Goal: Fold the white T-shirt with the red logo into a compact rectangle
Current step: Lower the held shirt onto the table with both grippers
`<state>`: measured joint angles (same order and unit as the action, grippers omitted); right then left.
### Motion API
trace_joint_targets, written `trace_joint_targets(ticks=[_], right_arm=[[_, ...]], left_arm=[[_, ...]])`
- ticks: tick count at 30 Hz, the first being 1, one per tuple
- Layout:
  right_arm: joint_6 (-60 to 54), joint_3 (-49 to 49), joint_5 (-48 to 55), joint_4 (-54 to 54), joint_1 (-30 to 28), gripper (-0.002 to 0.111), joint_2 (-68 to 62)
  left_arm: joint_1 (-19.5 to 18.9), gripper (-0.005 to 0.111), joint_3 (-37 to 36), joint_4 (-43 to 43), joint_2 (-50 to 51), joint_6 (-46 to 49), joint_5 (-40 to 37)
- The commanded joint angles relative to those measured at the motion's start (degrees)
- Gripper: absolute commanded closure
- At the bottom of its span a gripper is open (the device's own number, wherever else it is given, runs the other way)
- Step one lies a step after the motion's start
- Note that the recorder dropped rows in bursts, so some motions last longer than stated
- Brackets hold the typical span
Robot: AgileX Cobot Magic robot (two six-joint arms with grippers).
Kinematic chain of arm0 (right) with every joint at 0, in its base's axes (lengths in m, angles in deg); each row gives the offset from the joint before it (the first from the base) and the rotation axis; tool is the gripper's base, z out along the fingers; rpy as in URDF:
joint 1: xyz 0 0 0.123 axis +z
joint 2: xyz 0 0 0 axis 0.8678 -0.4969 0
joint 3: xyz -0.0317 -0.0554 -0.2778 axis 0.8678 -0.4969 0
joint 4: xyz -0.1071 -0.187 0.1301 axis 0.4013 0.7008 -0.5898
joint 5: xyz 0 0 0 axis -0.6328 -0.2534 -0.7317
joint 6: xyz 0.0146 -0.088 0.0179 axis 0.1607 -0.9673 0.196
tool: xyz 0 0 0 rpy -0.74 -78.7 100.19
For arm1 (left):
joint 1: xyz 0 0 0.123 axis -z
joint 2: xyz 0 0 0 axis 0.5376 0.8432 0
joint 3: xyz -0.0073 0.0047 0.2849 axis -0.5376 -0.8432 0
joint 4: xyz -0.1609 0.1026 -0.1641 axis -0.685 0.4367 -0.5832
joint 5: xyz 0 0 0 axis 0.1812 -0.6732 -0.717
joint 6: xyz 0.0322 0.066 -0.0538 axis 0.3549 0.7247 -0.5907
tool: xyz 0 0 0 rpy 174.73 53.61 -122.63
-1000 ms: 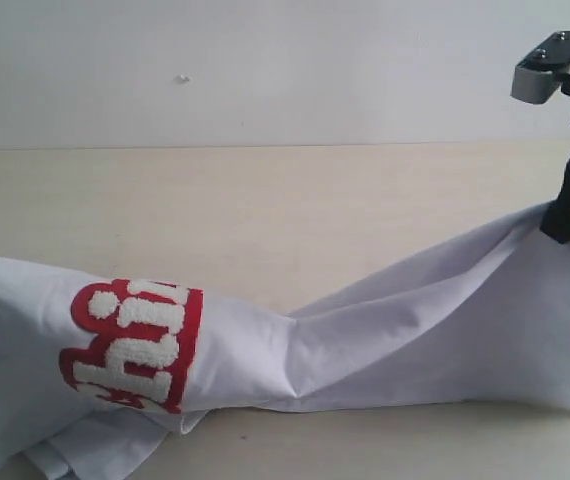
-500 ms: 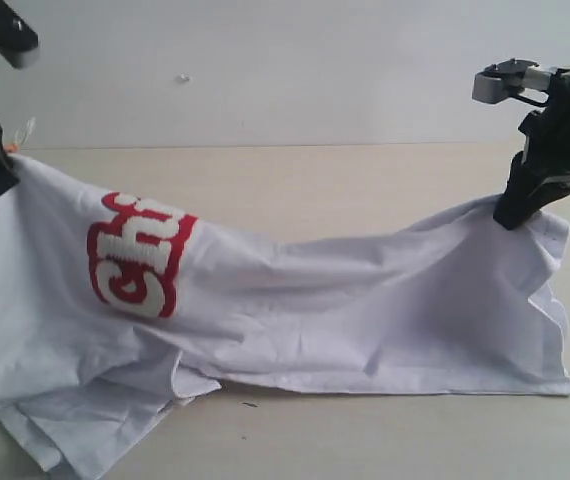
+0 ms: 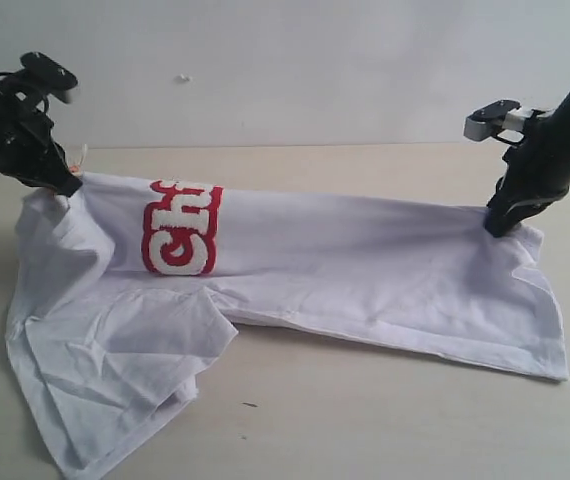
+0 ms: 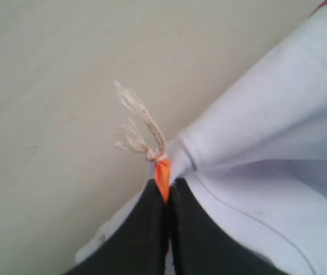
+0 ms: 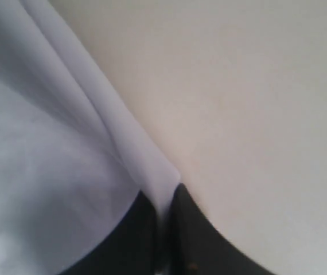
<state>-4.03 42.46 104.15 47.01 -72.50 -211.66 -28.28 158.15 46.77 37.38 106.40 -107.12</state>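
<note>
While my left gripper (image 3: 68, 186) pinches the white T-shirt (image 3: 365, 265) by its orange tag (image 4: 162, 176), my right gripper (image 3: 497, 227) clamps the opposite edge. The shirt stretches between them, draping onto the table (image 3: 315, 170), with the red logo (image 3: 180, 228) near my left.

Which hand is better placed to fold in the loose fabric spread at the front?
Left, probably: the left hand grips the white T-shirt just above that loose fabric, beside the red logo; the right hand pinches the opposite end, well away.
</note>
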Motion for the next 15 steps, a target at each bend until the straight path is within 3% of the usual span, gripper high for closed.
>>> trace_joint_targets(ticks=[1, 10, 15], right_arm=[[-0.10, 5.28, -4.16, 2.99, -0.53, 0.108, -4.16], [1.28, 7.96, -12.05, 3.47, -0.42, 0.108, -6.16], [1.45, 8.61, -13.23, 1.72, -0.42, 0.096, -6.16]], left_arm=[[-0.95, 0.107, 3.29, -0.10, 4.71, 1.72, 1.71], [-1.83, 0.107, 3.71, 0.56, 8.58, 4.65, 9.14], [-3.09, 0.107, 3.71, 1.85, 9.29, 4.77, 9.14]])
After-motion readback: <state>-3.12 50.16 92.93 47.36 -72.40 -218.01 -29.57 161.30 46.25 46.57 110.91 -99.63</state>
